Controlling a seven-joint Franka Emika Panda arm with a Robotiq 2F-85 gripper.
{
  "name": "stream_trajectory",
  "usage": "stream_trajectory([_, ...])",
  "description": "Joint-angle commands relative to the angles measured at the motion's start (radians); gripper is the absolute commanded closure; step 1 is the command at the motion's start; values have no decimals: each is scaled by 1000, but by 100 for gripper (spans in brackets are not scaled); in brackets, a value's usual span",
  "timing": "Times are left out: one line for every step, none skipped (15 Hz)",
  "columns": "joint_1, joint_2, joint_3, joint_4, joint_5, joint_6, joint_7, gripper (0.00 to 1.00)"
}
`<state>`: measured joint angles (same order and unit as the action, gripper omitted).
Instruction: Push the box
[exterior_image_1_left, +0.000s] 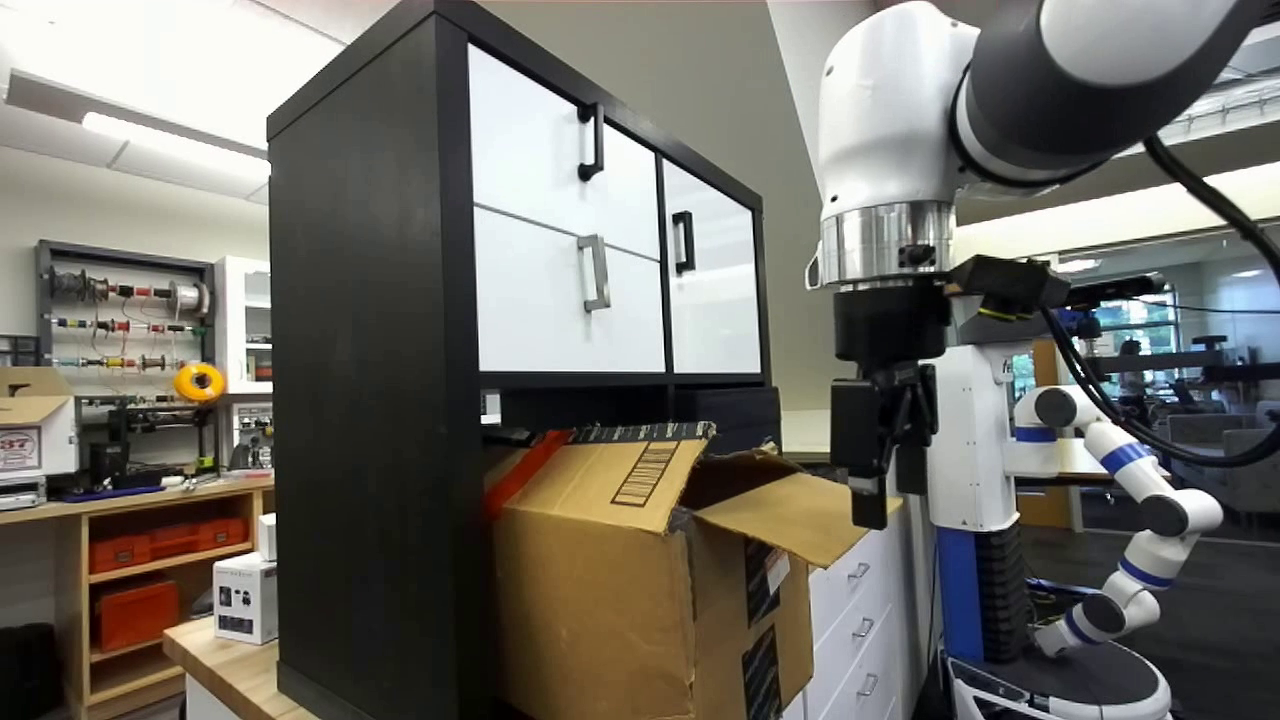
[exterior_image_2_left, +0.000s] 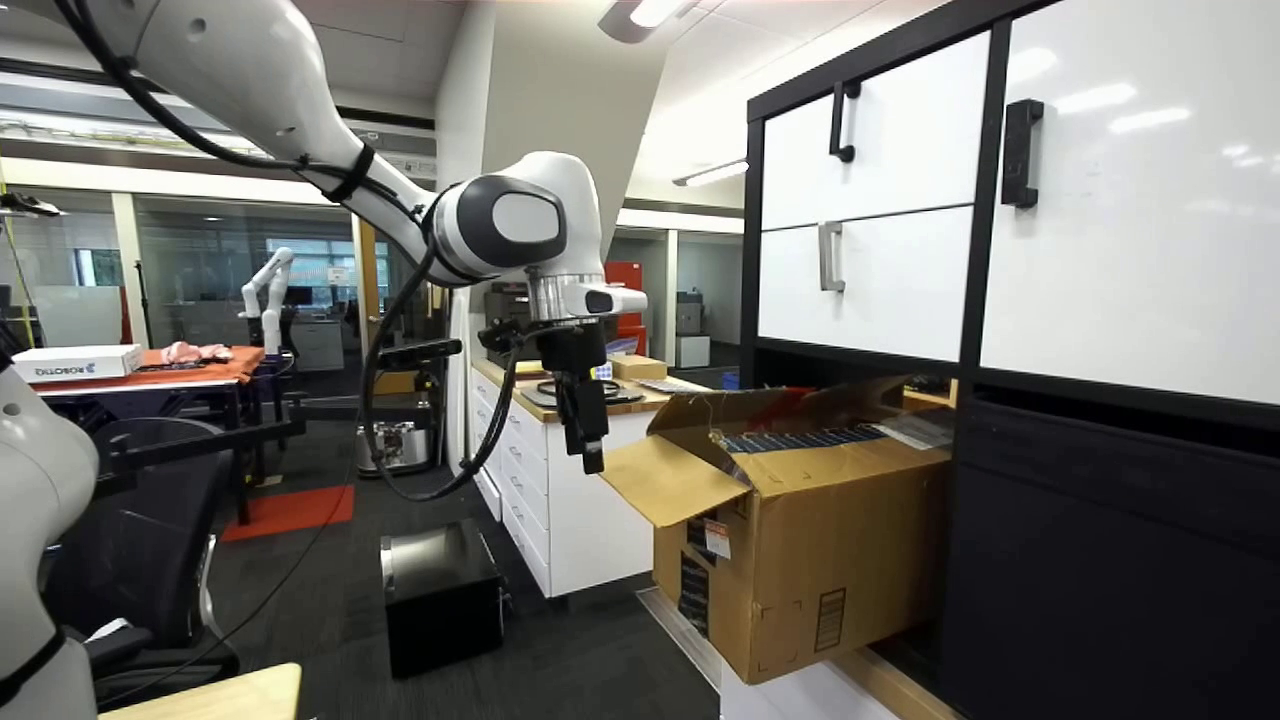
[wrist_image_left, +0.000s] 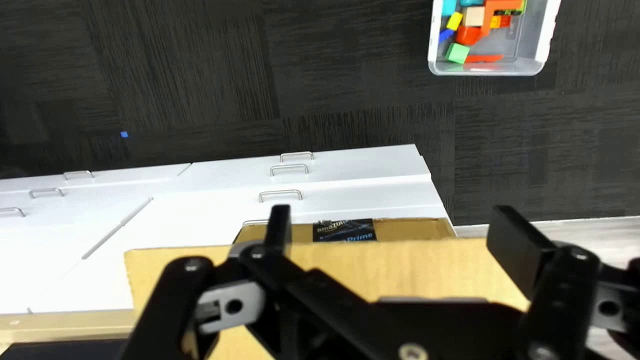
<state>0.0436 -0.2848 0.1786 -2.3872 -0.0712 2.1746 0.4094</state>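
The large tan cardboard box (exterior_image_1_left: 600, 610) stands partly inside a lower opening of the black cabinet and sticks out at the front in both exterior views (exterior_image_2_left: 850, 560). Its top flaps are loose, and a front flap (exterior_image_2_left: 675, 480) juts out towards the gripper. My gripper (exterior_image_1_left: 890, 490) points down just in front of this flap (exterior_image_2_left: 592, 460). In the wrist view the jaws (wrist_image_left: 392, 235) are wide apart with nothing held between them, and the flap (wrist_image_left: 390, 265) lies beyond and below them. I cannot tell whether a finger touches the flap.
The tall black cabinet (exterior_image_1_left: 365, 400) with white doors rises over the box. White drawers (exterior_image_2_left: 600, 500) stand beside it. A black case (exterior_image_2_left: 445, 600) is on the floor. A clear bin of coloured blocks (wrist_image_left: 490, 67) shows on the floor in the wrist view. A small white box (exterior_image_1_left: 245, 600) sits beside the cabinet.
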Motion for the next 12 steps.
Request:
stream_trajectory([-16, -76, -6, -107, -46, 143, 34, 0])
stream_trajectory([-23, -79, -6, -125, -57, 177, 37, 0])
stream_trajectory([-30, -76, -9, -142, -64, 213, 39, 0])
stream_trajectory([-37, -72, -10, -154, -68, 242, 40, 0])
stream_trajectory([-43, -64, -13, -165, -66, 269, 34, 0])
stream_trajectory([-47, -55, -13, -175, -64, 291, 29, 0])
stream_trajectory([-48, -44, -12, -184, -58, 307, 27, 0])
stream_trajectory([-49, -36, -12, -193, -54, 322, 24, 0])
stream_trajectory([-49, -28, -12, -199, -50, 334, 22, 0])
stream_trajectory([-49, -19, -10, -203, -51, 349, 23, 0])
stream_trajectory([-50, -9, -10, -206, -52, 362, 22, 0])
stream_trajectory([-52, 2, -11, -207, -55, 375, 23, 0])
